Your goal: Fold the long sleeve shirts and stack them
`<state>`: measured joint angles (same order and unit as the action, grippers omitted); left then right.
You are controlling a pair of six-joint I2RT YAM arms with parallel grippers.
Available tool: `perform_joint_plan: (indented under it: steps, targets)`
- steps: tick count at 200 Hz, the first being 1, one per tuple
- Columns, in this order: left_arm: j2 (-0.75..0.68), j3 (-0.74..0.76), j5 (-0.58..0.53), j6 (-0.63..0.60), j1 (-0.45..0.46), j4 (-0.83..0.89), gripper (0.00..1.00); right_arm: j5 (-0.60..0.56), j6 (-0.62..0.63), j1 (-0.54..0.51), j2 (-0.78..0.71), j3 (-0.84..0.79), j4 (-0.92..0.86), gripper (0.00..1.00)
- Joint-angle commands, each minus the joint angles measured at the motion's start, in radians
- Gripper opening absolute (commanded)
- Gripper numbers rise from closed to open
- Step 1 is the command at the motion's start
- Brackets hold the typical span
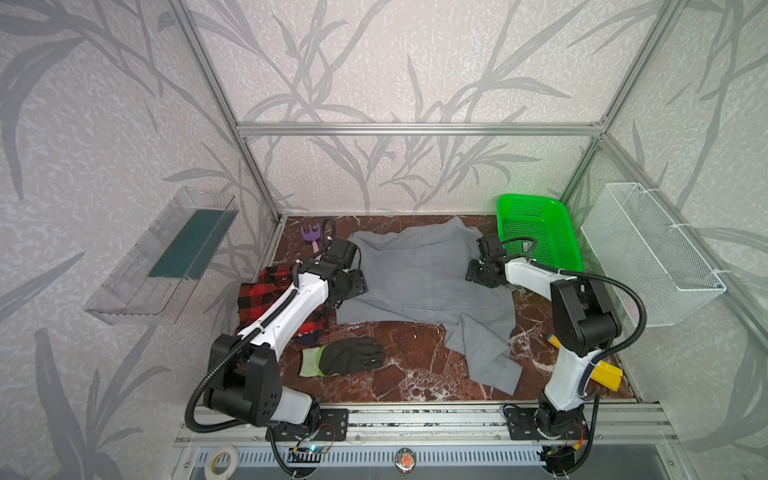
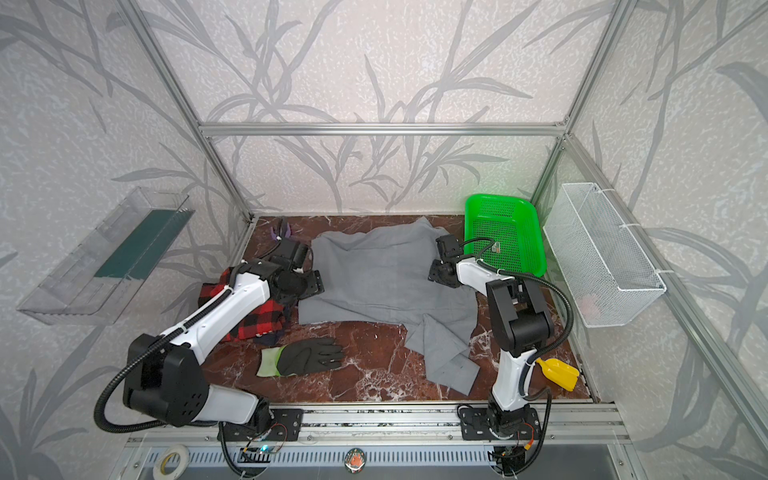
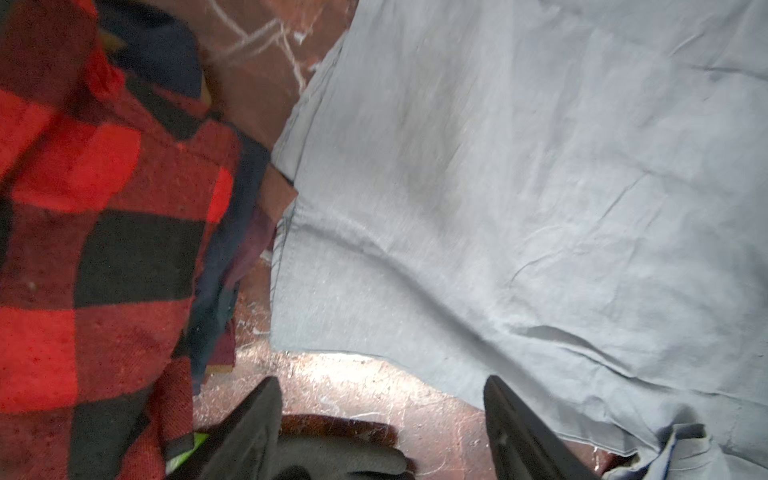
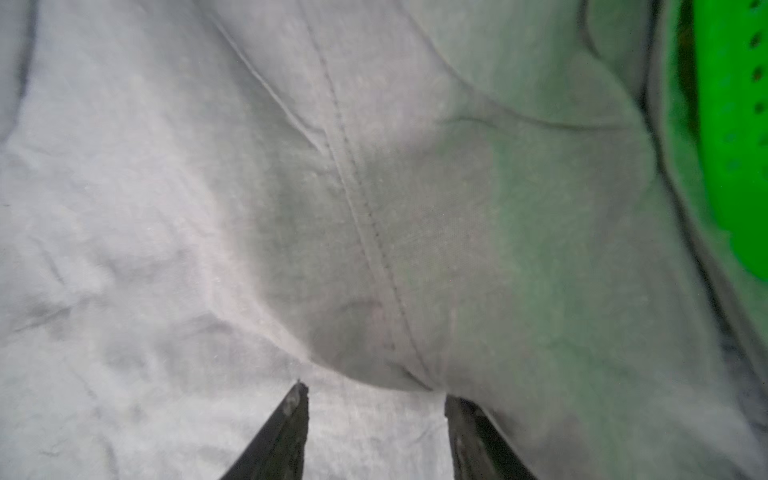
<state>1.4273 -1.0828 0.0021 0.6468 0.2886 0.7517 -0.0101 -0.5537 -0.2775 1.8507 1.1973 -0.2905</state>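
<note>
Your desk is a red-brown slab veined white like marble, boxed on three sides by leaf-print wall panels on an aluminium frame. A clear plastic tray hangs on the wall at the left of both top views, and a white wire-mesh basket hangs at the right.

The thin grey long sleeve shirt lies spread and wrinkled over the middle of the desk, with one sleeve trailing to the lower right toward the front edge. Its upper-right side runs right up beside the bright green perforated plastic basket in the far right corner. The red-and-black plaid shirt sits bunched at middle left, partly under the left arm. Only a thin strip of bare desk separates it from the grey cloth.

Your left hand hangs wide and empty over bare desk at the grey shirt's edge. Your right hand stands about half apart, low over the grey cloth beside the green basket. A raised fold sits just ahead of its tips, and nothing is clamped.

Your open room is the lower centre, where bare desk lies between the black glove with a yellow-green cuff and the trailing sleeve. A purple toy rake takes the upper-left corner and a yellow scoop the lower right.
</note>
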Motion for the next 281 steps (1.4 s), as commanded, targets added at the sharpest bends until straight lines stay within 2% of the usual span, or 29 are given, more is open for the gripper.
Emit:
perform_joint_plan:
  steps: [1, 31, 52, 86, 120, 142, 161, 183, 230, 281]
  targets:
    - [-0.035, 0.053, -0.020, 0.052, 0.007, 0.021, 0.77, 0.042, 0.016, -0.002, -0.180, -0.023, -0.036, 0.54]
    - [-0.023, 0.100, -0.104, 0.036, 0.006, 0.006, 0.77, 0.056, 0.033, -0.062, -0.354, -0.123, -0.040, 0.55]
    - [0.017, 0.114, -0.088, 0.040, 0.006, -0.010, 0.75, 0.079, 0.026, -0.078, -0.444, -0.194, -0.060, 0.56]
    - [0.095, 0.112, -0.076, 0.070, 0.001, 0.004, 0.69, 0.079, 0.030, -0.111, -0.592, -0.303, -0.114, 0.56]
    - [0.121, 0.126, -0.071, 0.071, -0.003, -0.016, 0.57, 0.123, 0.007, -0.127, -0.711, -0.396, -0.148, 0.56]
    - [0.134, 0.126, -0.085, 0.058, -0.006, -0.016, 0.59, 0.118, 0.012, -0.147, -0.762, -0.427, -0.192, 0.57]
    - [0.160, 0.114, -0.100, 0.033, -0.011, -0.018, 0.66, 0.122, 0.010, -0.156, -0.808, -0.450, -0.222, 0.57]
    - [0.204, 0.094, -0.105, 0.014, -0.029, -0.018, 0.66, 0.110, 0.013, -0.161, -0.875, -0.461, -0.256, 0.57]
    - [0.257, 0.089, -0.108, -0.002, -0.048, -0.040, 0.59, 0.078, 0.010, -0.189, -0.955, -0.470, -0.314, 0.57]
    - [0.316, 0.080, -0.084, -0.007, -0.046, -0.052, 0.40, 0.005, -0.069, -0.278, -0.961, -0.535, -0.389, 0.60]
